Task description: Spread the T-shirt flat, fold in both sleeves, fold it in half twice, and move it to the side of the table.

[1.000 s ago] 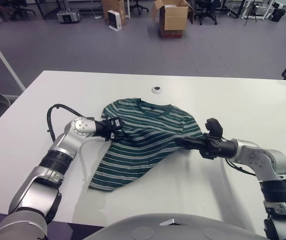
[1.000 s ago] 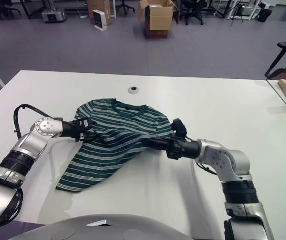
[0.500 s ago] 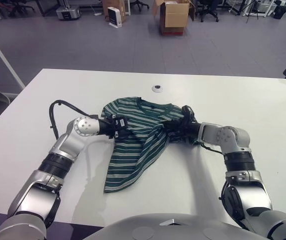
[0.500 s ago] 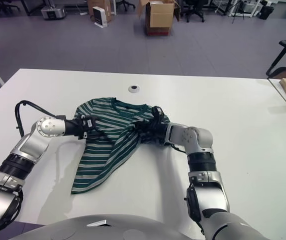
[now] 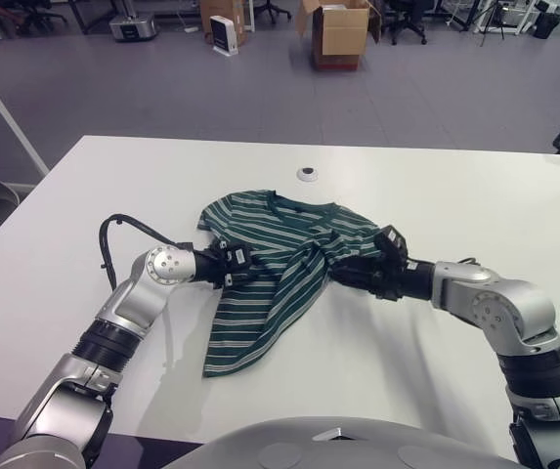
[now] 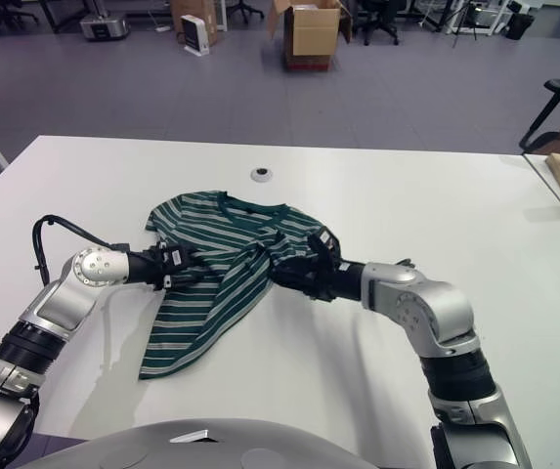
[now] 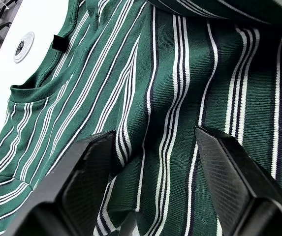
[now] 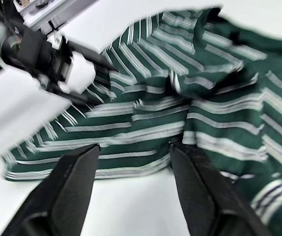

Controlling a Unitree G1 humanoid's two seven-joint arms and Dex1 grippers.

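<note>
The right arm has drawn back toward the robot's right since the last frame. The right hand (image 5: 363,272) now sits at the bunched right edge of the dark green T-shirt with white stripes (image 5: 260,230), fingers spread apart. The left hand (image 5: 229,264), also open, rests on the shirt's left side. The shirt lies crumpled between both hands on the white desk (image 5: 475,195), hem trailing nearer the robot.

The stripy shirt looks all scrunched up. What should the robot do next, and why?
Probably close the right tool on the bunched right edge of the T-shirt and draw it out to the robot's right. That side lies folded over the middle, so the shirt is not yet flat. Both tools are open, and the left tool sits at the opposite edge, where it might steady the cloth.
</note>
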